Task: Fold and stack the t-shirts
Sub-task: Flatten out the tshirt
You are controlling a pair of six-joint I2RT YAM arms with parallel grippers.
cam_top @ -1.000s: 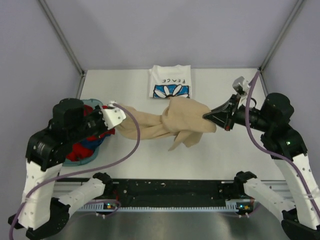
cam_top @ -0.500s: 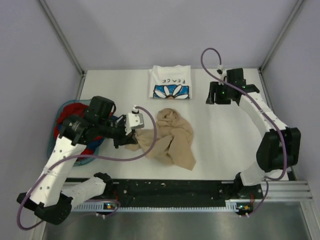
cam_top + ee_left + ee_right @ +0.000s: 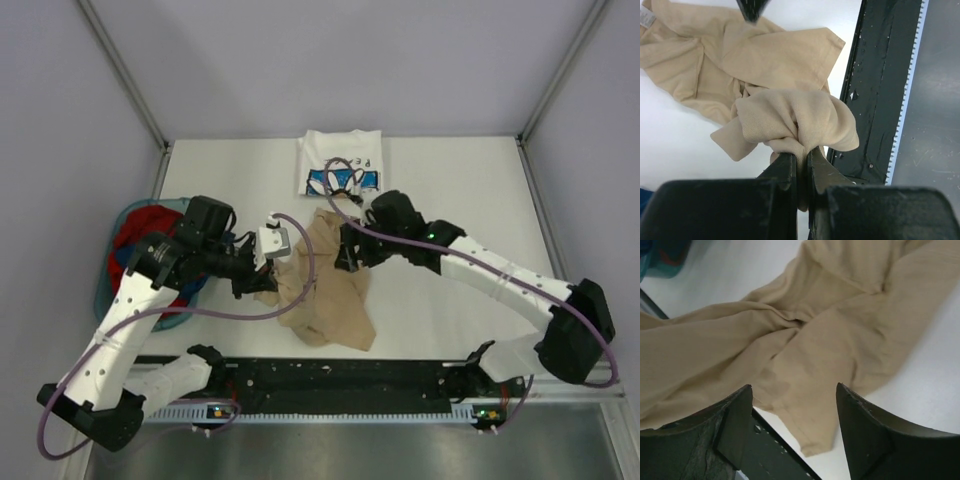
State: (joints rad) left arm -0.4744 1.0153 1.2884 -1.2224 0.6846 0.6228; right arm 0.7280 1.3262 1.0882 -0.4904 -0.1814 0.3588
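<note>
Left gripper (image 3: 801, 165) clamps tan shirt (image 3: 330, 290).
Right gripper (image 3: 795, 405) hangs spread above the shirt, holding nothing.

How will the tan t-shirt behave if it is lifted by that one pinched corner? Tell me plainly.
Probably very floppy: the tan t-shirt lies crumpled in soft folds, and the bunch in the left pincer droops over its tips. It likely hangs and twists rather than spreading flat. It looks light, so it should drag easily across the table. The right pincer hangs open above it.

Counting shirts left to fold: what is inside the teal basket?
Teal basket: red cloth and some blue cloth show; the left arm covers the rest, so no count.
</note>
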